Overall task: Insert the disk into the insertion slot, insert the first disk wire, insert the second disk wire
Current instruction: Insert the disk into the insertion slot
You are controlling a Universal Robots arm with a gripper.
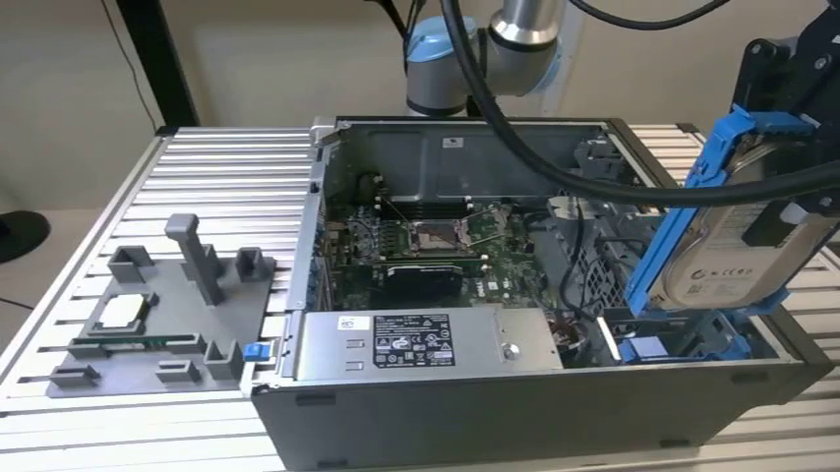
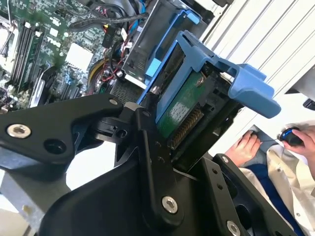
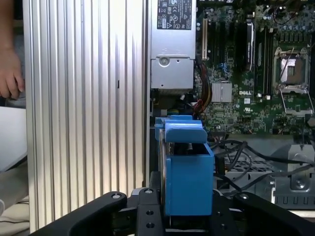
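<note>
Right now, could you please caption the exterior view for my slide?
Pincer holds the blue-framed hard disk nearly upright over the open computer case.

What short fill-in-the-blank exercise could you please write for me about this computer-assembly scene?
The disk is clipped in a ____ frame.
The gripper is ____ on the disk.
The grey fixture plate lies toward the exterior view's ____ of the computer case.
Missing words: blue; shut; left.
</note>
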